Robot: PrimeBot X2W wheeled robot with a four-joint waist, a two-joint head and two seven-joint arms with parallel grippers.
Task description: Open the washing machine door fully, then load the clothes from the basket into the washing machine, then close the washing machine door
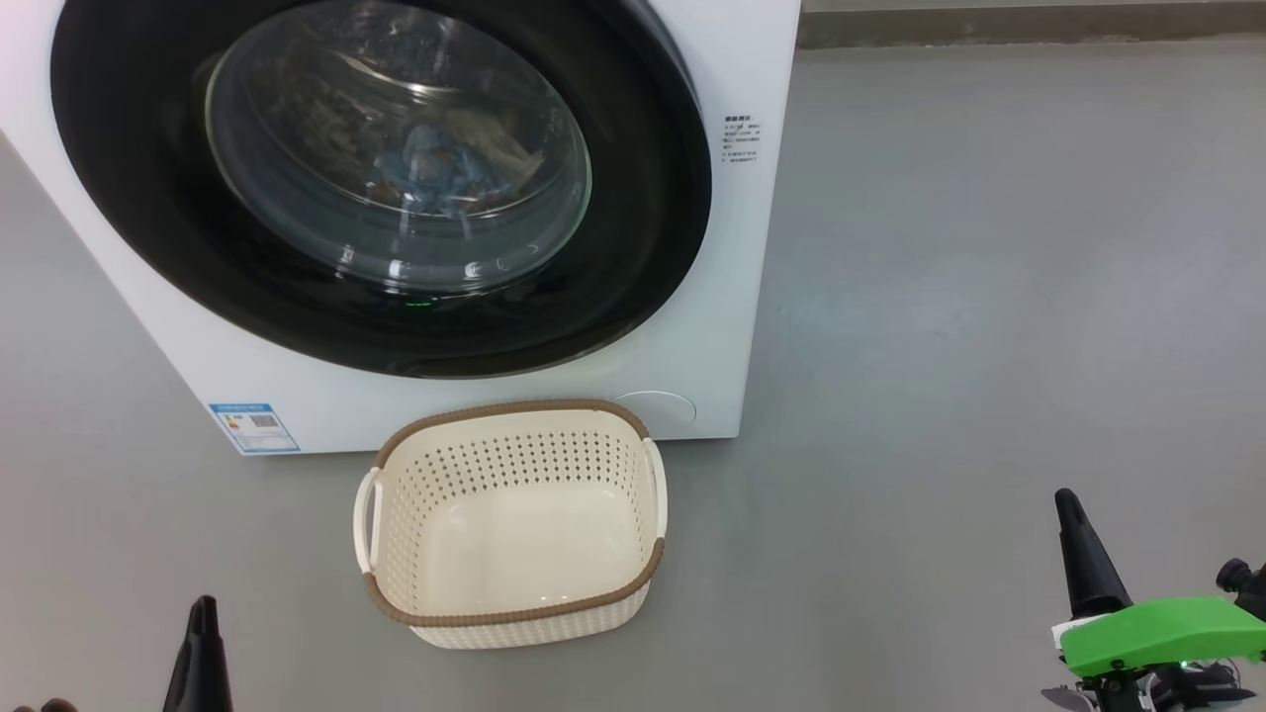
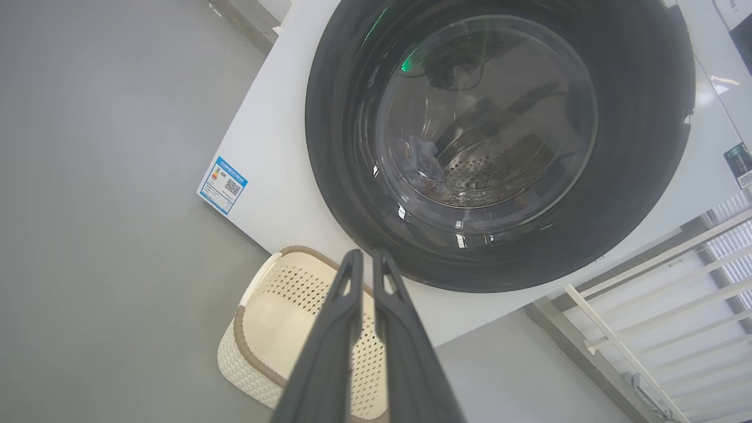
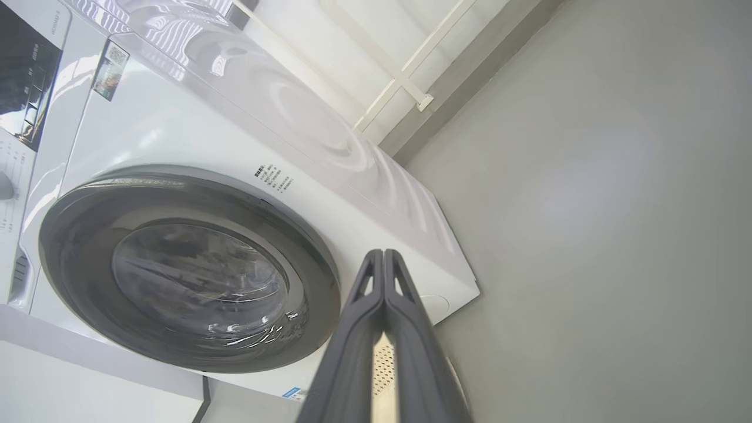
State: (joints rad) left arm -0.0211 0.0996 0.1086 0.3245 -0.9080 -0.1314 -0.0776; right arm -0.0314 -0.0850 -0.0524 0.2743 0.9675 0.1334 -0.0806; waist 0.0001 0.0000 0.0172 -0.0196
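Head view has your door (image 1: 643,198) shut, clothes (image 1: 435,168) inside, basket (image 1: 524,628) empty, both jaws closed on nothing. Only worry: if it didn't click home, it could pop open.

Grey floor (image 1: 989,297), smooth and plain, a little shiny, spreading out to the right in the head view. Far at the top, a dull brown-grey strip (image 1: 1029,28) along the foot of a pale wall (image 1: 989,5).

In the left wrist view, white bars (image 2: 617,341) low on the right, some straight, one slanted across them. Behind the bars, thin pale lines (image 2: 728,258) like blinds.

In the right wrist view, more white bars of the same kind near the top, crossing each other in front of the pale wall. Down in the bottom left corner there, a big white flat thing (image 3: 88,376), too plain to tell what.
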